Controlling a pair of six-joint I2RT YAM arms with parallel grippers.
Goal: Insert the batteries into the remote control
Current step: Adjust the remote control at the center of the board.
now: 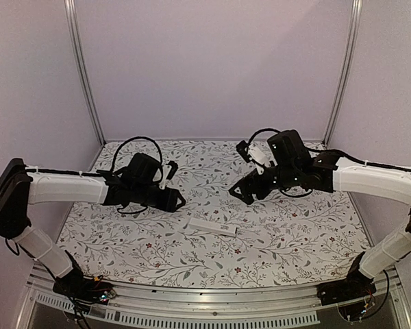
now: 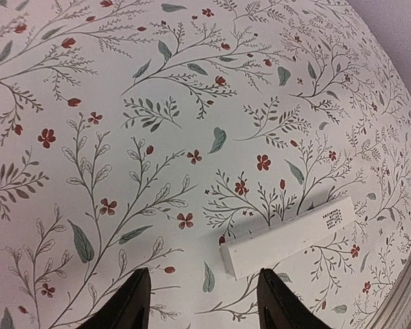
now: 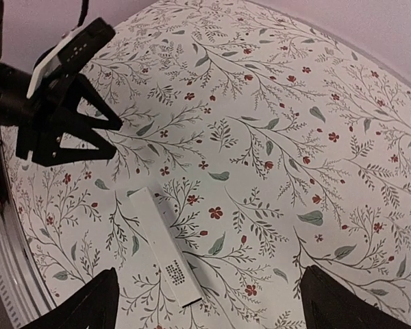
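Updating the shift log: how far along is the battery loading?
Done, apparently: the remote control lies closed on the table, with no loose parts beside it in any view. In hand: nothing; the left claw and right claw are both open, empty and off the remote control. Left: nothing visible, though whether the batteries are inside cannot be seen.

Above: the remote (image 1: 212,226) is lying flat on the table (image 1: 294,240), facing open air.
Flanks: the left gripper (image 1: 180,201) and right gripper (image 1: 237,194) are hovering at either side, leaving a gap between them.
Far edge: a wall (image 1: 212,68) is closing it off.
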